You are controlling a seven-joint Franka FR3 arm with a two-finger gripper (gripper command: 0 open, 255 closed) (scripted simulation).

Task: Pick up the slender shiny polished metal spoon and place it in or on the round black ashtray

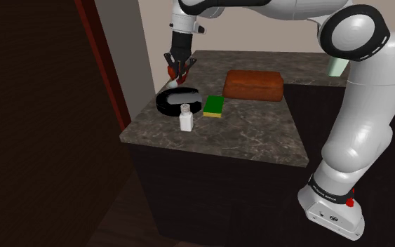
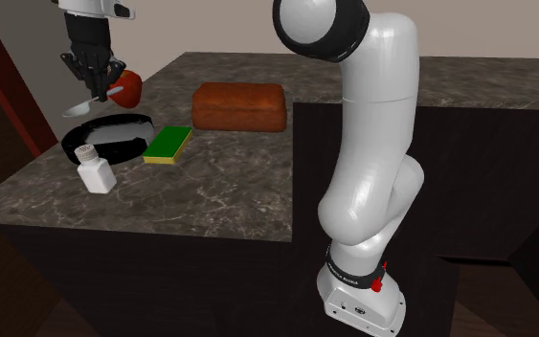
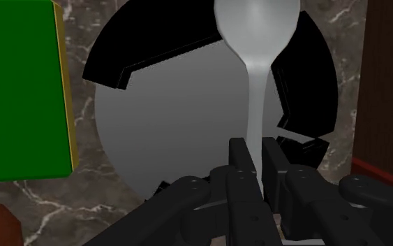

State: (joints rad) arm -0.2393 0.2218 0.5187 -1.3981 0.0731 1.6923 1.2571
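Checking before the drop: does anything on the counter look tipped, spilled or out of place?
Nothing stands out. The gripper clasps the spoon over the ashtray; the white bottle stands upright, and the sponge and loaf lie flat on the counter.

Dim, even light; surroundings fall into darkness.

A dark marbled bench (image 1: 248, 140) carries a white shaker bottle (image 1: 186, 118), upright toward the near edge. Just to its right in the shoulder view lies a green sponge (image 1: 215, 106) with a yellow underside. Farther back sits a brown loaf-shaped block (image 1: 253, 85). A red rounded thing (image 2: 128, 89) stands far left of the block. A dark panel (image 1: 34, 105) rises left of the bench.
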